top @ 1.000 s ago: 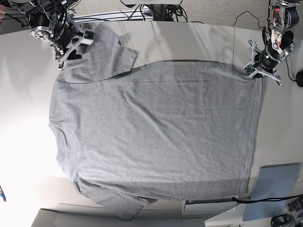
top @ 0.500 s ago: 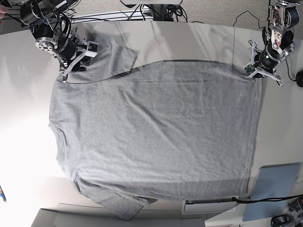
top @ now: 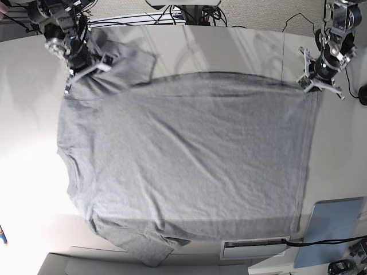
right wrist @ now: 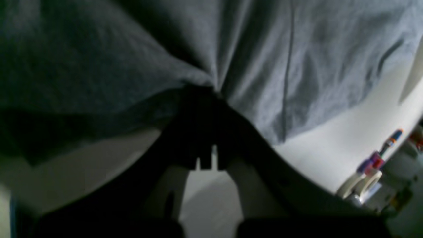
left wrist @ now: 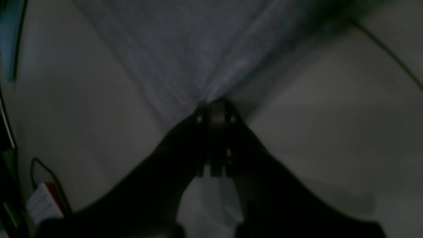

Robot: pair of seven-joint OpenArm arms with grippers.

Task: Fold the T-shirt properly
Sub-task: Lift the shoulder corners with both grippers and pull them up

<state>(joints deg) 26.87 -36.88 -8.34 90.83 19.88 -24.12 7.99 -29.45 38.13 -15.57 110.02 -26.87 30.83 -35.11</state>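
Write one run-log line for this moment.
left pincer: shut on T-shirt hem corner | right pincer: shut on T-shirt shoulder | fold: not begun

T-shirt (top: 189,160) fills the table (top: 28,189); its margins seem passable.

The T-shirt (top: 189,160) lies spread across the worktop (top: 338,149), filling the middle of the base frame. One sleeve reaches into the upper left, the other lies at the bottom edge, left of centre. My right pincer (top: 80,66) sits at the upper left, on the shirt where that upper sleeve meets the body. My left pincer (top: 312,80) sits at the upper right, on the shirt's corner there. A flat panel (top: 330,229) lies in the lower right, just beside the shirt's lower right corner. Cables (top: 189,14) run behind the worktop along the top edge.
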